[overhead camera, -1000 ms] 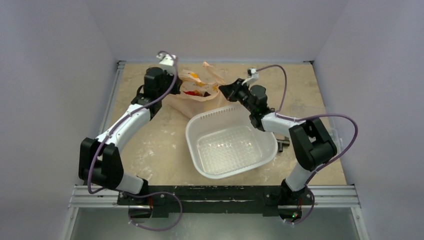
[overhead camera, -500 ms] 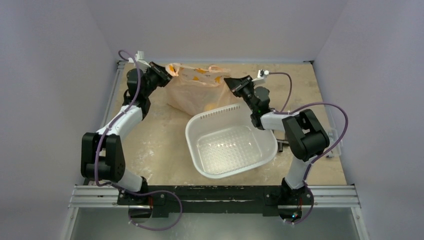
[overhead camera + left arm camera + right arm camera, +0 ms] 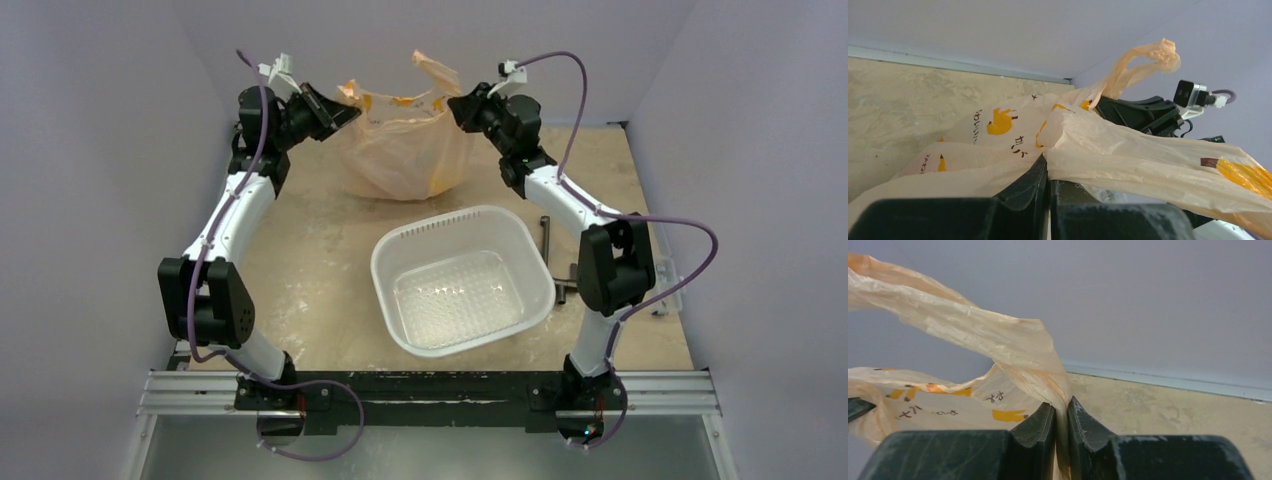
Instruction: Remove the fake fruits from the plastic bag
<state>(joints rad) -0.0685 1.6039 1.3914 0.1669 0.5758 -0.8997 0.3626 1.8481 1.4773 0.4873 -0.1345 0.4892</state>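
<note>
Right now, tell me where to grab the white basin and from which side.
Take the white basin by its near rim, from above, one finger inside the wall: it sits upright, open at the top, thin-walled, and looks too wide to span.

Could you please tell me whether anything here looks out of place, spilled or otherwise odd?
Nothing is spilled or damaged. The plastic bag hangs mouth-up between the left claw and right claw, each pinching its rim, beyond the white basin rather than over it. The basin is empty and sits skewed. Small dark tools lie stray to its right.
</note>
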